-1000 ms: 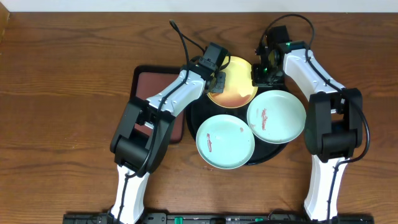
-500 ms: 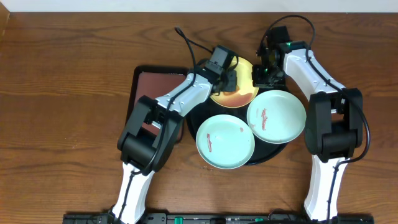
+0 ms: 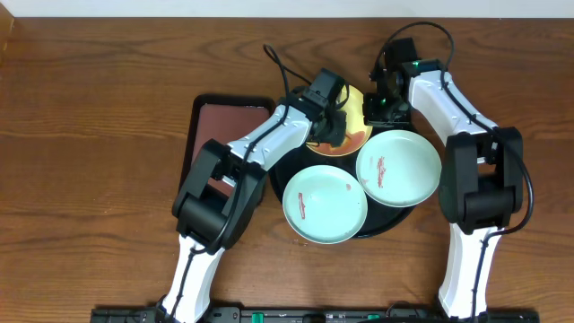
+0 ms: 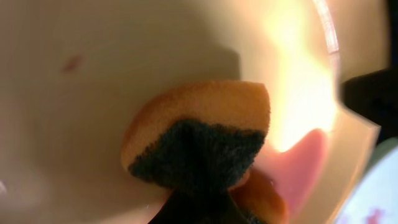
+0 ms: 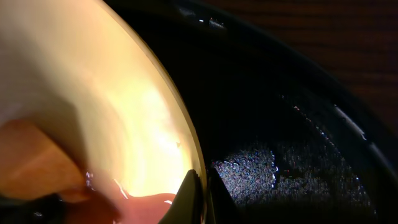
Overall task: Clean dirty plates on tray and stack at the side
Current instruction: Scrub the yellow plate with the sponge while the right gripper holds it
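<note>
The pale yellow plate (image 3: 353, 126) lies at the back of the black tray (image 3: 393, 218). My left gripper (image 3: 330, 115) is shut on an orange sponge with a dark scrub face (image 4: 199, 140), pressed on the yellow plate's inside (image 4: 93, 93). A reddish smear (image 4: 308, 155) lies beside the sponge. My right gripper (image 3: 378, 100) is shut on the yellow plate's rim (image 5: 186, 140). Two mint-blue plates (image 3: 325, 204) (image 3: 398, 168) with reddish smears lie on the tray's front.
A rectangular maroon tray with a black rim (image 3: 222, 126) lies left of the black tray, under my left arm. Brown wooden table (image 3: 90, 135) surrounds both. The black tray's glossy floor (image 5: 298, 124) shows to the right of the yellow plate.
My left gripper has moved rightward across the yellow plate with the sponge. The right gripper has stayed on the plate's rim.
</note>
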